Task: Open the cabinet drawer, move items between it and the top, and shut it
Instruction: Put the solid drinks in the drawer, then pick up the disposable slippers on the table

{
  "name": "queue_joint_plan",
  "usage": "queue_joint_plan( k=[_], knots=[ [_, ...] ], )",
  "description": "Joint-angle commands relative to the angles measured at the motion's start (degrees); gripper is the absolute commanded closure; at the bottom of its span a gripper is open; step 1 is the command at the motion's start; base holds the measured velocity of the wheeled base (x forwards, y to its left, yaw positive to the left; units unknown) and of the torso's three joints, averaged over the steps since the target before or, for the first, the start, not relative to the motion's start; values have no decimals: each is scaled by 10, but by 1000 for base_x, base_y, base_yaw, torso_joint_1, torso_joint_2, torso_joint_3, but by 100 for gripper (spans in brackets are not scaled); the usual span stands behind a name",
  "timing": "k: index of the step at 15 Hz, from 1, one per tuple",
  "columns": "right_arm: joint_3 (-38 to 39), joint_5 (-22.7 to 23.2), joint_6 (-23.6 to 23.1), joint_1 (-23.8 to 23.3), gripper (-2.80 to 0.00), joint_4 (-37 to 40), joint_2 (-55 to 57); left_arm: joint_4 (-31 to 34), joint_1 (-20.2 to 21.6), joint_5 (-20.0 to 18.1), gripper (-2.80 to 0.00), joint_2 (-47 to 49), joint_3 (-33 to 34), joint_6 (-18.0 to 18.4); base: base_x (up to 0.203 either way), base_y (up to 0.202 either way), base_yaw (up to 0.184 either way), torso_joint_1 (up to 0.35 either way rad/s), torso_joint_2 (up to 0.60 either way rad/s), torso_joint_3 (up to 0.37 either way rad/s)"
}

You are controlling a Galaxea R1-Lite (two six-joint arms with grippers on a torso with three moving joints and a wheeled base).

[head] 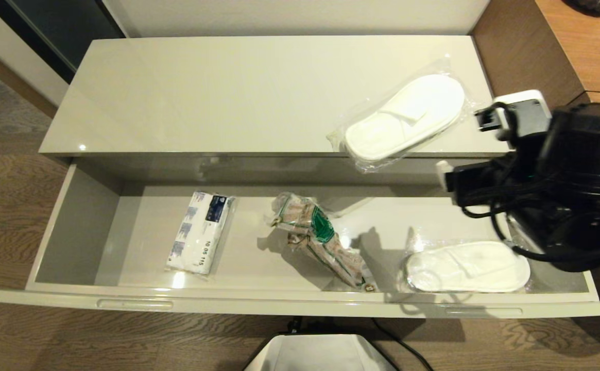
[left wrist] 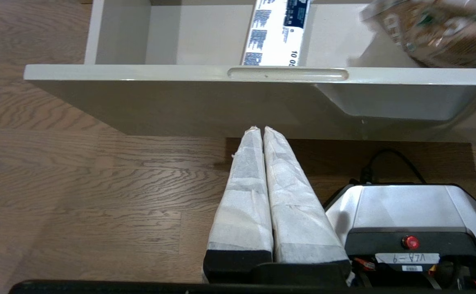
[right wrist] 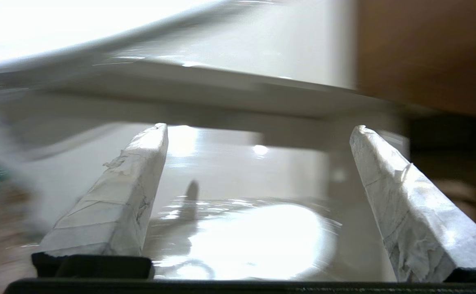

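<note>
The cabinet drawer [head: 289,304] stands pulled out below the top [head: 217,93]. One bag of white slippers [head: 405,116] lies on the top's right part and overhangs its front edge. A second bag of slippers [head: 467,267] lies in the drawer's right end, and the brown-patterned packet [head: 320,237] lies mid-drawer. My right arm [head: 562,175] hangs over the drawer's right end. In its wrist view the right gripper [right wrist: 260,128] is open, just above the bagged slippers [right wrist: 254,237], holding nothing. My left gripper [left wrist: 261,130] is shut and empty, low in front of the drawer front [left wrist: 160,73].
A white tissue pack [head: 199,232] with a dark blue label lies in the drawer's left half. The brown wood desk [head: 588,46] adjoins the cabinet on the right. My base [head: 320,353] stands on the wood floor just before the drawer front.
</note>
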Motion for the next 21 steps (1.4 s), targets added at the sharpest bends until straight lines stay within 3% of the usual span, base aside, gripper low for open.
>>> queue_joint_plan(
  k=[1, 2, 7, 10, 14, 17, 19, 20, 21],
  knots=[
    [69, -18, -2, -74, -280, 5, -156, 0, 1, 0, 0, 1, 0, 0, 0, 0, 0, 0, 0, 0],
    [93, -25, -3, -98, 0, 10, -176, 0, 1, 0, 0, 1, 0, 0, 0, 0, 0, 0, 0, 0],
    [50, -12, 2, -134, 0, 183, -310, 0, 0, 0, 0, 1, 0, 0, 0, 0, 0, 0, 0, 0],
    [16, -10, 16, -136, 0, 213, -312, 0, 0, 0, 0, 1, 0, 0, 0, 0, 0, 0, 0, 0],
    [-60, 17, 74, -136, 0, 329, -325, 0, 0, 0, 0, 1, 0, 0, 0, 0, 0, 0, 0, 0],
    [-167, 91, 198, -136, 0, 539, -330, 0, 0, 0, 0, 1, 0, 0, 0, 0, 0, 0, 0, 0],
    [-241, 178, 348, -136, 0, 688, -316, 0, 0, 0, 0, 1, 0, 0, 0, 0, 0, 0, 0, 0],
    [-253, 225, 409, -137, 0, 730, -302, 0, 0, 0, 0, 1, 0, 0, 0, 0, 0, 0, 0, 0],
    [-258, 251, 433, -137, 0, 749, -292, 0, 0, 0, 0, 1, 0, 0, 0, 0, 0, 0, 0, 0]
  ],
)
